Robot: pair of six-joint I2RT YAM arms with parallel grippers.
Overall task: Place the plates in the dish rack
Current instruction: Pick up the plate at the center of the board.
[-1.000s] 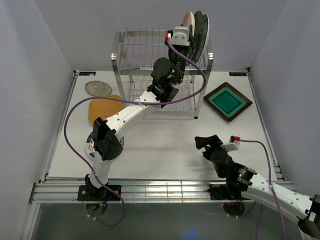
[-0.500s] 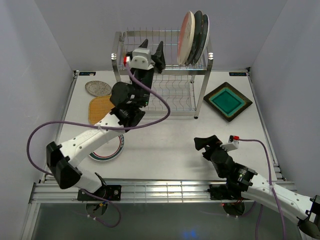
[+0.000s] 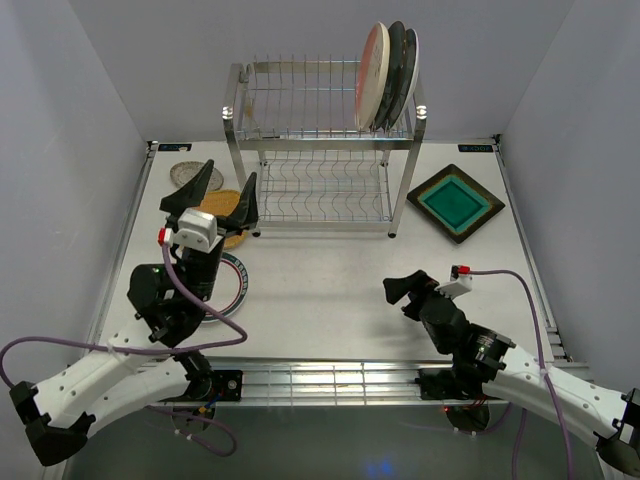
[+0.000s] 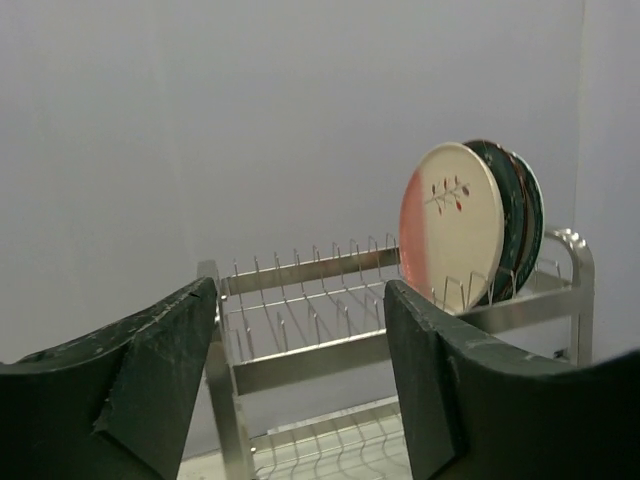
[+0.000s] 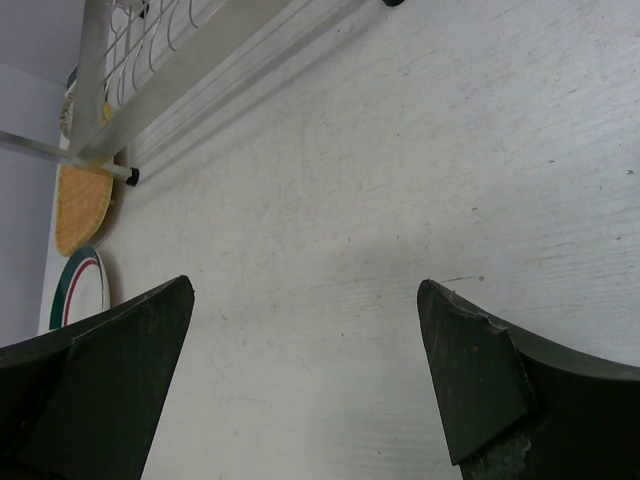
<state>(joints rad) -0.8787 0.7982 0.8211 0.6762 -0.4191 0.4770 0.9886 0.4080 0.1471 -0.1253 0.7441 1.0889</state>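
Item 1: my left gripper (image 3: 231,172), left of centre in the overhead frame. Jaws spread, nothing between them.
Item 2: my right gripper (image 3: 405,286), lower right. Jaws spread wide, empty.
Item 3: dish rack (image 3: 320,150), top centre. Three plates stand on edge at the right end of its upper tier, pink-cream plate (image 3: 372,75) leftmost.
Item 4: flat on the table: brown square plate (image 3: 455,203) right of the rack; silver-grey plate (image 3: 181,171), yellow woven plate (image 3: 224,203) and green-rimmed plate (image 3: 237,282) at left.

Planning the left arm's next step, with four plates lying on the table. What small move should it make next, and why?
Probably lower the left gripper onto the green-rimmed plate: its jaws stand open and empty nearly over that plate, and the dish rack has free slots beside the three standing plates.
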